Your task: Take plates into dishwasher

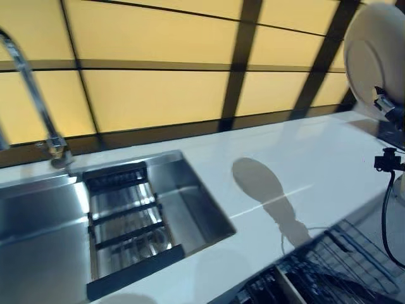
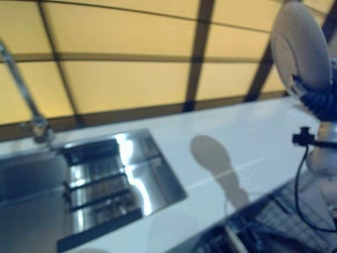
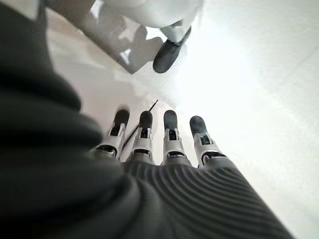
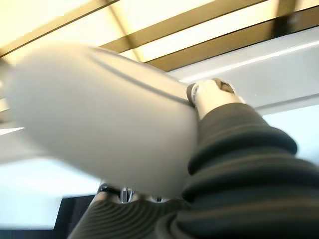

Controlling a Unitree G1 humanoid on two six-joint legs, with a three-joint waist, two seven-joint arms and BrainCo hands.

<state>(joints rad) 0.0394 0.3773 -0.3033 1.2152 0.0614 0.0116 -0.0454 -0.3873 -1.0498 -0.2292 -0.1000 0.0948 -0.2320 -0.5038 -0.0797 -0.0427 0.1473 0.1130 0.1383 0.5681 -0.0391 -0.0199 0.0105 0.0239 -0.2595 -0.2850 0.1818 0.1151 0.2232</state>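
Holding a white plate [image 1: 373, 60] up on edge at the far right of the head views, the right hand [image 2: 316, 100] grips it from below — in the right wrist view the thumb [image 4: 214, 94] is pressed against the plate's rim while the other fingers are hidden behind the dish. The plate hangs in the air above the white countertop [image 1: 297, 158], clear of it, with the yellow tiled wall [image 1: 158, 88] behind. Below it, at the lower right edge, the black wire rack of the dishwasher [image 1: 335, 272] is pulled out. Further left, a steel sink [image 1: 136, 212] is set into the counter, with a tap [image 1: 38, 95] rising behind it. The left hand [image 3: 159, 144] shows only in its own wrist view — its fingers are straight and side by side, holding nothing, pointing toward a pale floor.
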